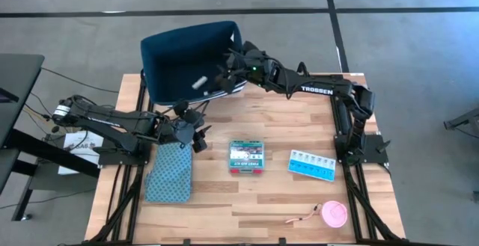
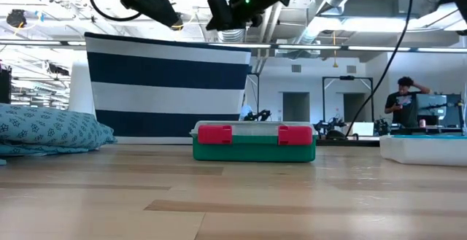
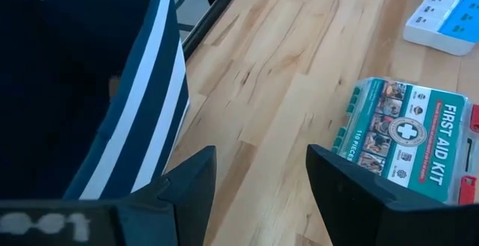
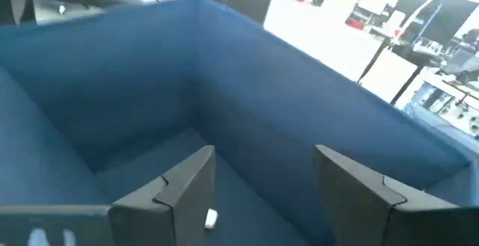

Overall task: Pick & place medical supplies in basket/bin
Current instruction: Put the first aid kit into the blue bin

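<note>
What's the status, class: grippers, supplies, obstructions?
Right gripper open, empty over the bin. Left gripper open beside cloth pouch. First aid kit, pill organiser, pink disc on table. Nothing blocking.

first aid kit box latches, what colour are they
Red: two latches on the green-and-white flat plastic first aid kit box, clearest in the low view.

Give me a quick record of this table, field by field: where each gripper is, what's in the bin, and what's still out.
right gripper: open, empty, over the bin's near-right corner
left gripper: open, empty, above the table between the bin and the first aid kit
bin: dark blue, at the far edge; a small white item lies inside
first aid kit: table centre
pill organiser: right of the kit
pink disc: near right corner
cloth pouch: left side
</note>
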